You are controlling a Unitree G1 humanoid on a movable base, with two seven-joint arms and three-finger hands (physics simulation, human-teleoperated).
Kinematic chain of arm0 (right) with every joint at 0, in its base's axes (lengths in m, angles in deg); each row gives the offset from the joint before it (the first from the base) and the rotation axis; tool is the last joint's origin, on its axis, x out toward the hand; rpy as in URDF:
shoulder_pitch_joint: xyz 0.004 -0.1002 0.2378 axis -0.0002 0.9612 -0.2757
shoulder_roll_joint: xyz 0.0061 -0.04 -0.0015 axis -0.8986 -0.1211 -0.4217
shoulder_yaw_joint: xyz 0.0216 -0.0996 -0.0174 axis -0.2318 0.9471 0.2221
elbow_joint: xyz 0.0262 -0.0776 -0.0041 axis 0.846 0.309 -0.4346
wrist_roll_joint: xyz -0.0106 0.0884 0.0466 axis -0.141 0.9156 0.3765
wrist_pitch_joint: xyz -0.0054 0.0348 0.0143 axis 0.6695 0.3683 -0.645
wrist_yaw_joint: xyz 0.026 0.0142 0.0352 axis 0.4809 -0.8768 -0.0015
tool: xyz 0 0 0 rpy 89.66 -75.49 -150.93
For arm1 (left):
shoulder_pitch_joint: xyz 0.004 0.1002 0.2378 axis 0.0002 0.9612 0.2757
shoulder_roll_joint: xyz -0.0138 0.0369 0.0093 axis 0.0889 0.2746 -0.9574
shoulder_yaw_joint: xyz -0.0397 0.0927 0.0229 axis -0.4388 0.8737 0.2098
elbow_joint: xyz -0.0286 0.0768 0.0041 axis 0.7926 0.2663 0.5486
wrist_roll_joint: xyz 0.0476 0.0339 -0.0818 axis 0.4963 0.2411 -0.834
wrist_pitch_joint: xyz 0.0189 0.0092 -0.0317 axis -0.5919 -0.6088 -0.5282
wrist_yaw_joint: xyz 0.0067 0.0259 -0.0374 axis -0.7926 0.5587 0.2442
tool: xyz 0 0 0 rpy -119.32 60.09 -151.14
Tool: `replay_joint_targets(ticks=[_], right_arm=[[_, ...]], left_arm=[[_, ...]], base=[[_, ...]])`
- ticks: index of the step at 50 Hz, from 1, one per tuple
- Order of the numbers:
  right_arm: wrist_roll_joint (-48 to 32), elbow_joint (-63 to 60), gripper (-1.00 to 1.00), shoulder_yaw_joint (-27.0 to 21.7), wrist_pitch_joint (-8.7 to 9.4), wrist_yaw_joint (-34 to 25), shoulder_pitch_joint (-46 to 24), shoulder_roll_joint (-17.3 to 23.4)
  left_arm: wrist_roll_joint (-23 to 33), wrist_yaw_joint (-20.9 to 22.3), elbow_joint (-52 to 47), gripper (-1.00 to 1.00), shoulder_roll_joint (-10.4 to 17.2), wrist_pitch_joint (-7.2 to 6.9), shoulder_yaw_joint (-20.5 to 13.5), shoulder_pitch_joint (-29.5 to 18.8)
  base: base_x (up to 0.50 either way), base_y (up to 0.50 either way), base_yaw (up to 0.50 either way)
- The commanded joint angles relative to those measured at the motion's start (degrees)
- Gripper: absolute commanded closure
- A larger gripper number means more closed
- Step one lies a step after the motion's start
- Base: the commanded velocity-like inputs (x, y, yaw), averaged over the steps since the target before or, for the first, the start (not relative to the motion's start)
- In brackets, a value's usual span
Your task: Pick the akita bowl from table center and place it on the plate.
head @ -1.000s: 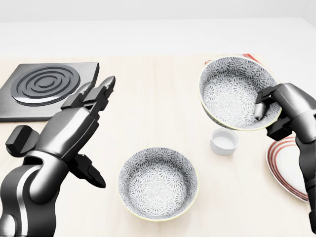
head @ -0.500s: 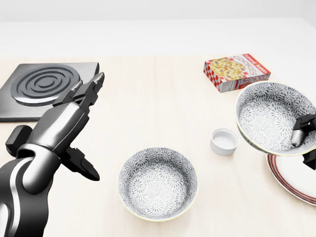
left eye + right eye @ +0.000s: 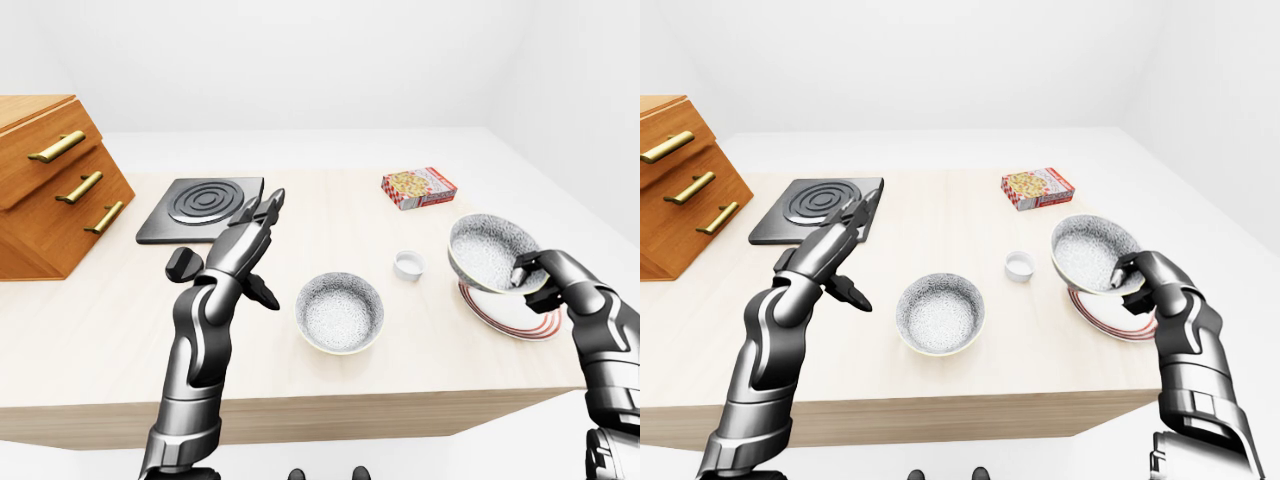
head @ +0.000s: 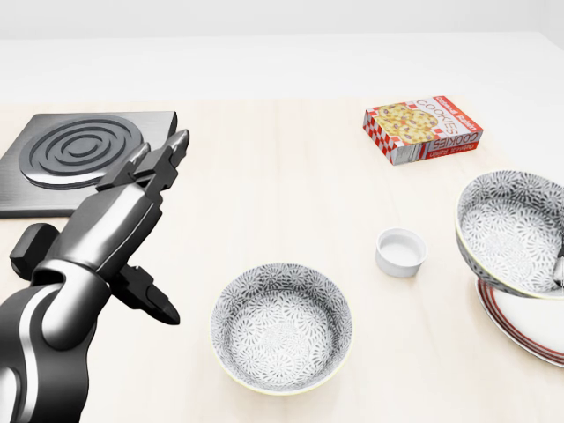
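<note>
**Patterned bowl held over the striped plate**

Pale wood formed the long table top (image 3: 330,215), set in a plain white room. The grey-and-white floral-patterned akita bowl (image 3: 485,253) was seen raised and tilted above the white red-ringed plate (image 3: 520,316) at the right of the left-eye view, its rim pinched by the right hand (image 3: 1140,277), whose dark metal fingers were closed over the near edge. Whether the bowl's underside touched the plate could not be told. A second bowl of the same pattern (image 4: 281,327) was left standing on the table near the middle, and a small white cup (image 4: 401,252) lay between the two bowls. All three vessels were seen to be empty.

The left hand (image 4: 150,172) was held above the table with its fingers spread, clasping nothing.

The held bowl was judged stiff, glazed and probably slippery, breakable if dropped, and of moderate weight; a rim pinch was thought adequate only if the bowl were kept near level and lowered gently.

Also noted were a black square hob plate with concentric rings (image 4: 84,150), a red-and-white cookie box (image 4: 423,129) and a wooden drawer chest with brass handles (image 3: 50,185).
</note>
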Motion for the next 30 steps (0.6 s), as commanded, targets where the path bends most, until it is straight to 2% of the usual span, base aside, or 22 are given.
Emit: replay_joint_targets(ticks=[1,14,22,30], right_arm=[[8.96,1.1,1.0,-2.13,0.0,0.09,0.27,2.49],[6.9,7.68,1.0,-1.63,0.0,-0.31,-1.6,6.06],[7.14,14.06,1.0,0.12,-2.79,1.77,-2.43,6.97],[6.2,16.46,1.0,1.68,-2.38,3.21,-4.17,6.27]], left_arm=[[0.41,-0.02,-0.59,-1.0,-0.37,0.0,0.3,0.59],[0.29,-0.4,-0.4,-1.0,-0.5,0.0,0.31,1.06],[0.23,-0.76,0.36,-1.0,-0.42,0.0,0.35,1.13],[0.11,-0.73,0.42,-1.0,-0.41,0.0,0.28,1.29]], base=[[0.0,0.0,0.0],[0.0,0.0,0.0],[0.0,0.0,0.0],[0.0,0.0,0.0]])
